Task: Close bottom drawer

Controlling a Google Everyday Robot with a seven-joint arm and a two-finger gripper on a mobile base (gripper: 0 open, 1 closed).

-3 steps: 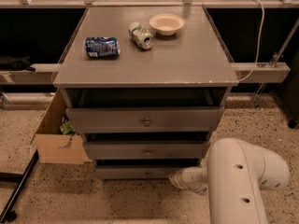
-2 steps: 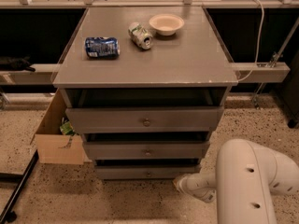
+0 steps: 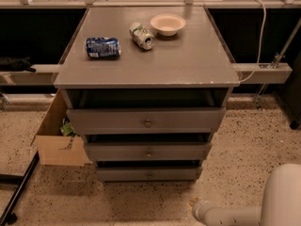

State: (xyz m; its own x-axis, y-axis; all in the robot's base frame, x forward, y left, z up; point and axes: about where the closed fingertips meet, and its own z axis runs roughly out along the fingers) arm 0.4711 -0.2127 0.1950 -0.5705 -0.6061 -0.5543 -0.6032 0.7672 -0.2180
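Gripper (image 3: pixel 195 206) has pulled back rightward, apart from bottom drawer (image 3: pixel 148 174).

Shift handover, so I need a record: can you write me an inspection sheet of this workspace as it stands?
Surface: grey cabinet top, carrying three items.
Job's things: narrow grey bottom drawer with a small round knob; dark gap above its front; nothing touches it.
Clutter: blue can and green-and-white can, both on their sides; beige bowl upright.
Grippers: tool low at front right on the white arm, apart from the drawer.
Cables: white cable hanging at the right.
Surroundings: open cardboard box left of the cabinet; speckled floor.
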